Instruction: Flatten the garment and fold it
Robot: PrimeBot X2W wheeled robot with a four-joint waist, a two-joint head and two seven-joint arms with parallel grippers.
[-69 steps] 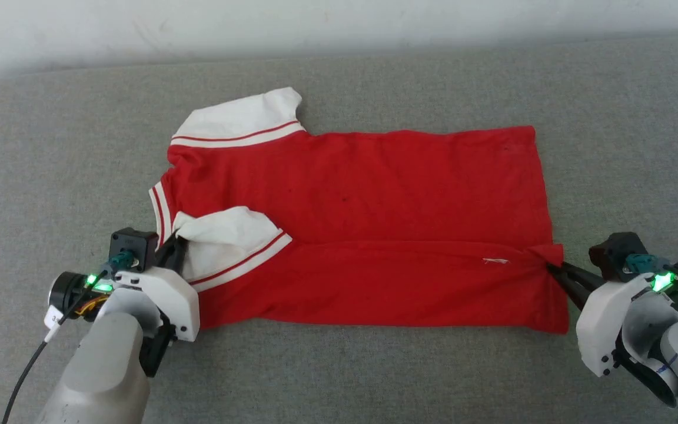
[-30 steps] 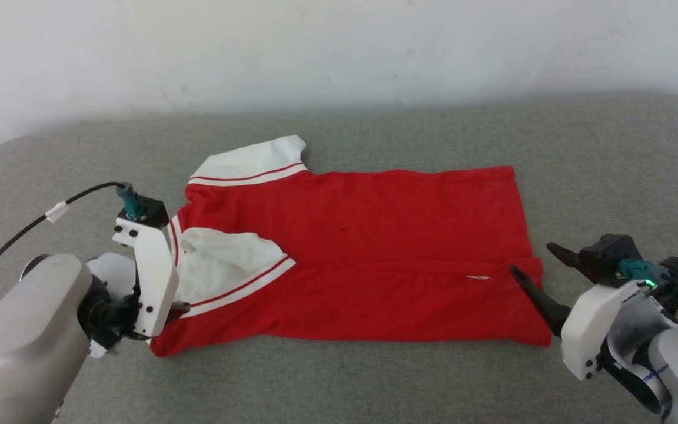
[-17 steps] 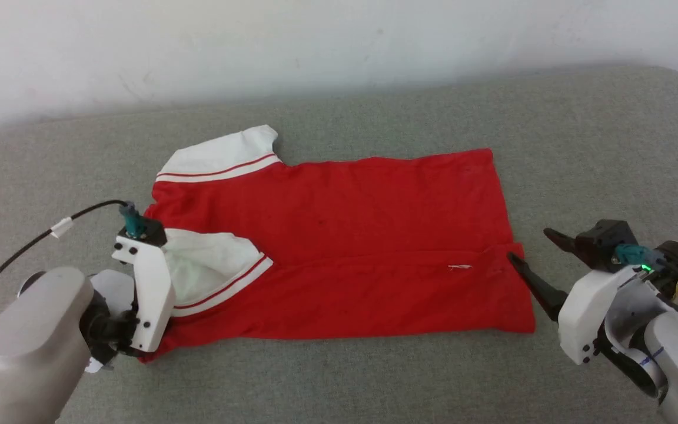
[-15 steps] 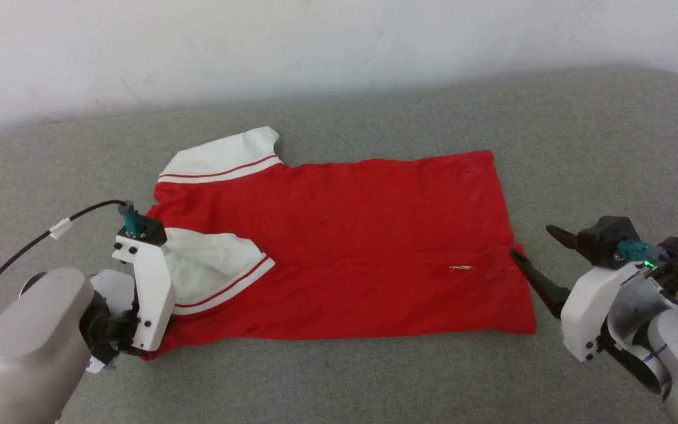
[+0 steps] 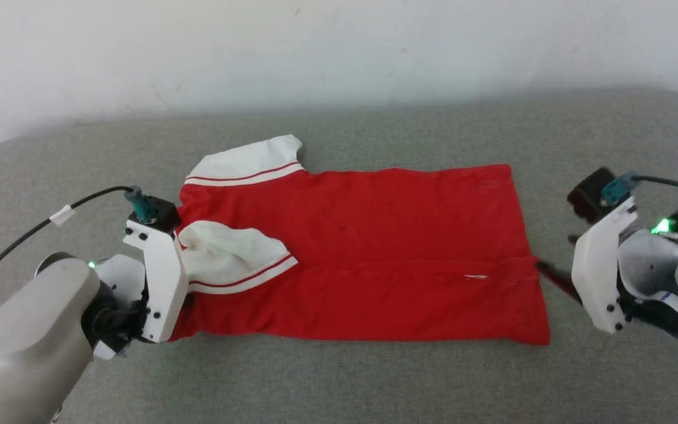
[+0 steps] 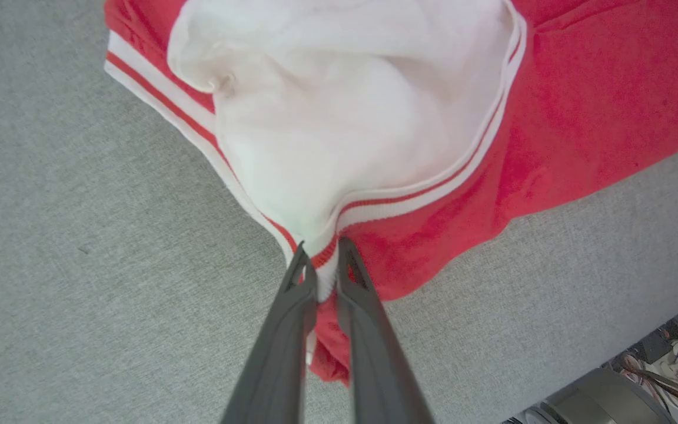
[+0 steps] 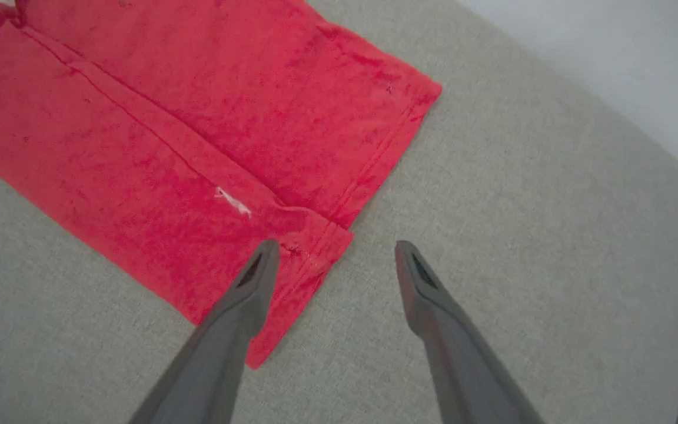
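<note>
We see 1 garment (image 5: 362, 253), red side up, lying mostly flat on the grey surface (image 5: 339, 383), 2 white sleeves (image 5: 245, 159) at its left end, 1 folded over the body. Left gripper (image 6: 322, 265) fingers pinch the striped trim (image 6: 409, 199); right gripper (image 7: 336, 259) fingers spread wide at the hem corner, holding nothing.

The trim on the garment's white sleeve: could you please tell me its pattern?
The trim is white with a thin red stripe, clearest in the left wrist view.

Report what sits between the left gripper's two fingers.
Striped trim of the garment, pinched by the shut left gripper; the left wrist view shows it.
</note>
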